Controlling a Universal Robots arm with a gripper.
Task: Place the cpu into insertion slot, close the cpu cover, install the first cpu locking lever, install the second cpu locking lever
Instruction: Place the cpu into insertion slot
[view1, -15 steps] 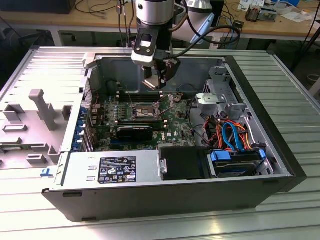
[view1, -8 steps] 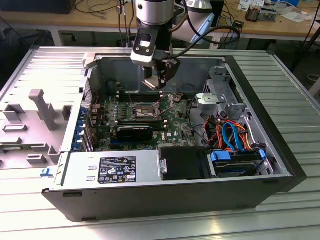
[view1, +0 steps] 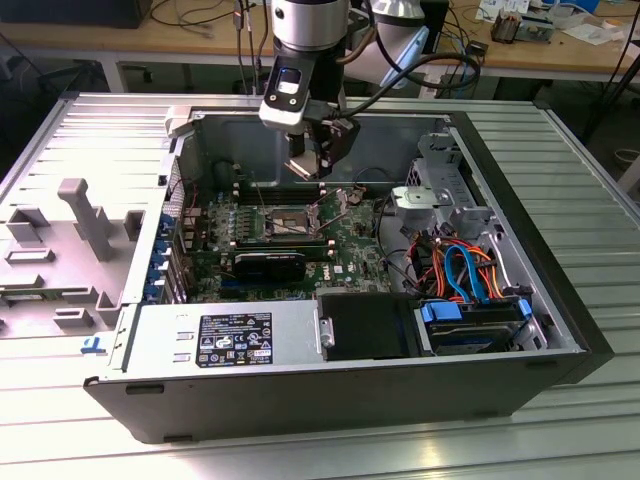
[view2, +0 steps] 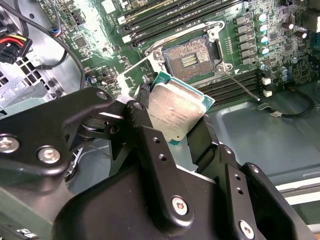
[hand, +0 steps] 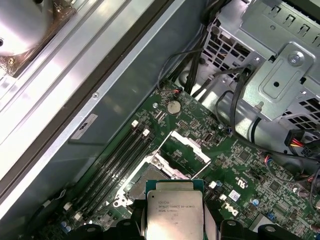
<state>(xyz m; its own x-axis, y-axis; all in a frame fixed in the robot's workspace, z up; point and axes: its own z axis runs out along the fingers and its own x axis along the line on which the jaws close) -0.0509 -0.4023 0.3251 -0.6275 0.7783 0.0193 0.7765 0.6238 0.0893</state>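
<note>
In the open case (view1: 300, 390), the slot (view2: 192, 57) on the green board (view1: 345, 255) lies bare with its cover (hand: 192, 145) swung open beside it, and just above, the gripper's (view1: 320, 165) fingers pinch the cpu (hand: 175, 212) by two edges.

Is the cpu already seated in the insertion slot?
No, in the second wrist view the gripper holds the cpu apart from the insertion slot, whose dark centre lies bare.

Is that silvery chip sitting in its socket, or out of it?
Out. The gripper holds the cpu clear of the insertion slot, which lies bare.
</note>
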